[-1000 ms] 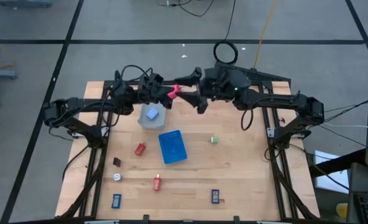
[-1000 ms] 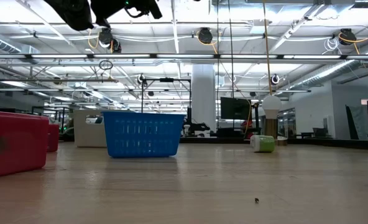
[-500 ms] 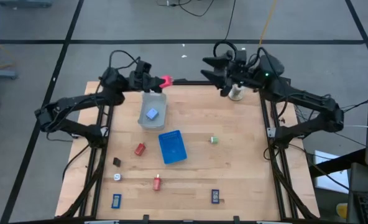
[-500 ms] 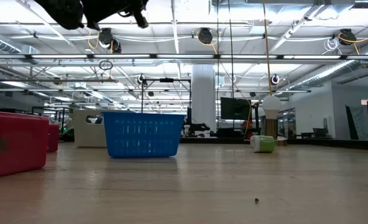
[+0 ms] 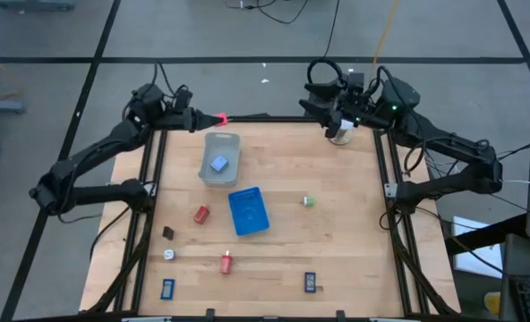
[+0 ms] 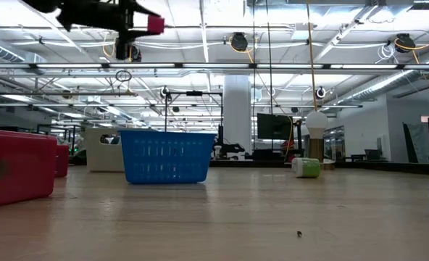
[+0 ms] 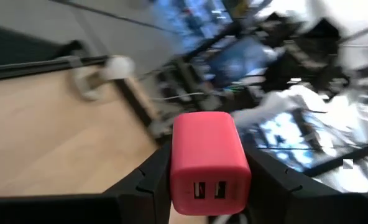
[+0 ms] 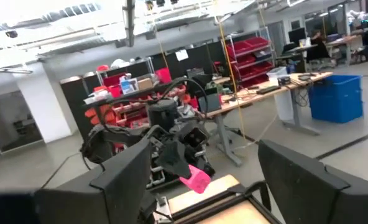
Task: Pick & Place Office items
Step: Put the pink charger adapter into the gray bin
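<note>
**A:** Start at the left tool (image 7: 199, 186). What has it got?

**B:** A red USB charger block (image 7: 209, 163), pinched between the two fingers with its twin ports facing the wrist camera. In the high view the left tool (image 5: 204, 119) sits at the upper left of the frame, at the bench's far edge, and the charger (image 5: 218, 118) pokes out toward the centre.

**A:** Is it over the grey tray (image 5: 231, 139)?

**B:** Not quite, I'd say. The tray lies just below it in the frame, with a pale blue piece (image 5: 218, 164) already inside. The block looks to be at or just past the tray's far rim. A release here could drop it on the rim, or off the bench (image 5: 337, 233) altogether.

**A:** And the grip?

**B:** Narrow contact on smooth plastic sides. The block is held high, as the low view shows, so a slip would mean a long fall and a bounce.

**A:** The right tool (image 5: 314, 103)?

**B:** Spread wide and empty, at the upper centre-right of the frame, beside the white knob (image 5: 339, 135). It's well apart from the left arm, so I see little collision risk now.

**A:** Anything else?

**B:** The blue basket (image 5: 248, 211) stands on the near side of the tray, away from the block. The other small pieces, like the red one (image 5: 201, 214) and the green one (image 5: 308, 201), lie scattered lower down.
</note>
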Controlling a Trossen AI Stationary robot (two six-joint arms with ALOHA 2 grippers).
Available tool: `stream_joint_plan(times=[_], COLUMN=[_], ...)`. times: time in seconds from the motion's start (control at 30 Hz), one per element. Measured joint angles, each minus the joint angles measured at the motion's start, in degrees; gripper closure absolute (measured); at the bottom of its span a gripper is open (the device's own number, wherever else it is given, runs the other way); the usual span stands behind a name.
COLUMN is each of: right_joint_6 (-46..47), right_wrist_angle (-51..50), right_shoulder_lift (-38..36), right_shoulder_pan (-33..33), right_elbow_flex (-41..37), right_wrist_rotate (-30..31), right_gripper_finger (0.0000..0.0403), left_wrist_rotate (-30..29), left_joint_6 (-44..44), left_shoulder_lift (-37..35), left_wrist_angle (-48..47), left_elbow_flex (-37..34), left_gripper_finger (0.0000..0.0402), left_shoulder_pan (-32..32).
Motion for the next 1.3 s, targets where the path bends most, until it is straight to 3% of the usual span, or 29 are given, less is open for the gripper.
stream_joint_plan(times=[0.13, 0.6, 0.97, 1.3], right_joint_6=[-1.0, -1.0, -1.3, -1.2], right_wrist_angle=[-2.8, -7.3, -7.2, -7.2], right_shoulder_lift=[0.1, 0.1, 0.1, 0.1], right_shoulder_pan=[0.0, 0.0, 0.0, 0.0], right_elbow_flex=[0.0, 0.0, 0.0, 0.0], right_wrist_rotate=[2.1, 3.7, 3.8, 3.8], right_gripper_finger=[0.0112, 0.0112, 0.0112, 0.0112], left_wrist_rotate=[-3.4, -16.1, -31.9, -42.4], left_joint_6=[4.7, 15.2, 19.3, 24.9], left_shoulder_lift=[-2.4, -3.2, -2.4, 7.5], left_wrist_angle=[-10.1, -31.0, -38.5, -43.0], left_elbow_flex=[0.0, 0.0, 0.0, 0.0], left_gripper_finger=[0.0253, 0.0253, 0.0253, 0.0253], left_shoulder_pan=[0.3, 0.2, -4.3, -10.8])
